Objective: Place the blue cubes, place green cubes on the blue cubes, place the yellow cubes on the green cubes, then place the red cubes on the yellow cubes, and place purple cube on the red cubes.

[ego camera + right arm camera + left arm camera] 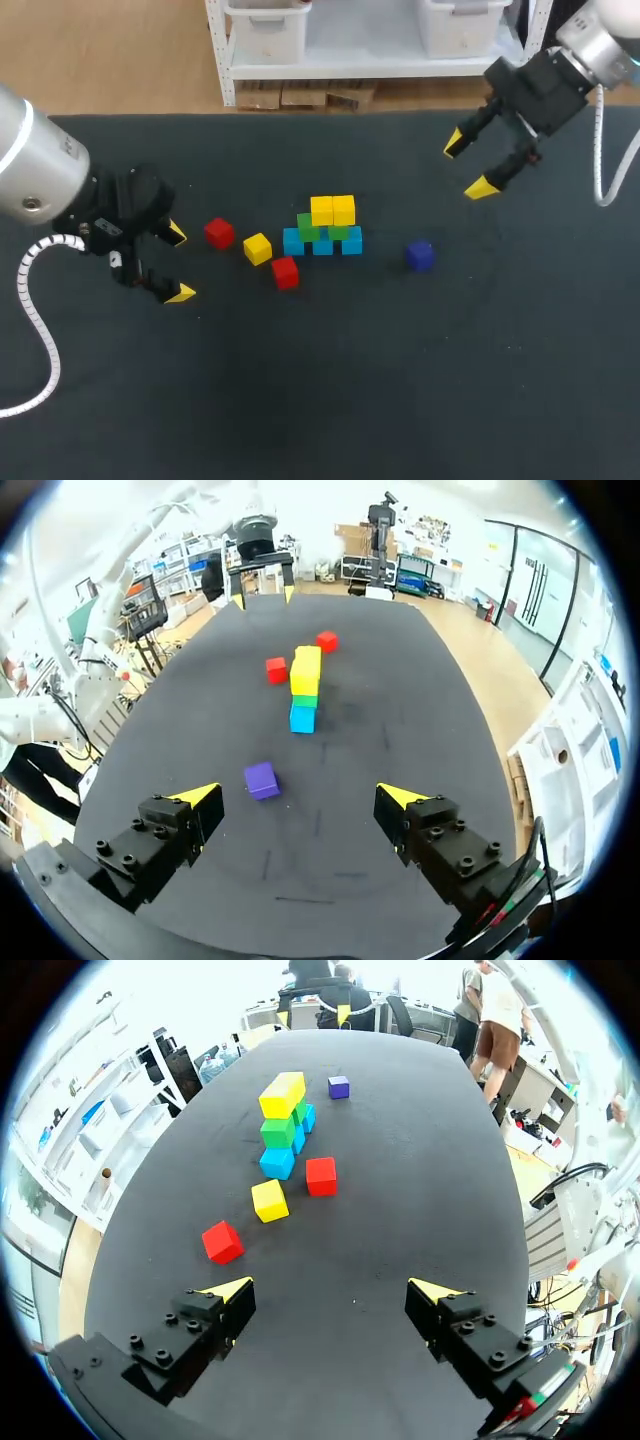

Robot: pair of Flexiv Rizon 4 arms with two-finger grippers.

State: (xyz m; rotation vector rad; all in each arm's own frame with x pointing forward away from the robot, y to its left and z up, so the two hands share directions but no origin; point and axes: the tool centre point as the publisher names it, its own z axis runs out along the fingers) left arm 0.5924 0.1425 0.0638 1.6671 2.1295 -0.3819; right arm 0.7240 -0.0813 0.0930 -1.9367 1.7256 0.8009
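The black table (pixel 300 400) fills most of the head view. The left arm (pixel 35 170) enters at the left edge at mid height, and the right arm (pixel 600 40) enters at the upper right corner. The left gripper (pixel 179 263) sits left of centre with its fingers wide apart, touching no cube. The right gripper (pixel 468 166) sits in the upper right with its fingers likewise spread, well apart from every cube. At the centre of the frame stands the stack. Three blue cubes (pixel 322 246) lie in a slightly spaced row on the table, two green cubes (pixel 308 228) rest on them, and two yellow cubes (pixel 332 210) sit side by side on the green. A loose yellow cube (pixel 257 248) lies on the table just left of the stack. The first red cube (pixel 219 233) lies further left, between the loose yellow cube and the left gripper. The second red cube (pixel 285 272) lies just below and left of the stack. The purple cube (pixel 420 255) lies alone, right of the stack. In the right wrist view it sits ahead of the spread fingers, between gripper and stack.
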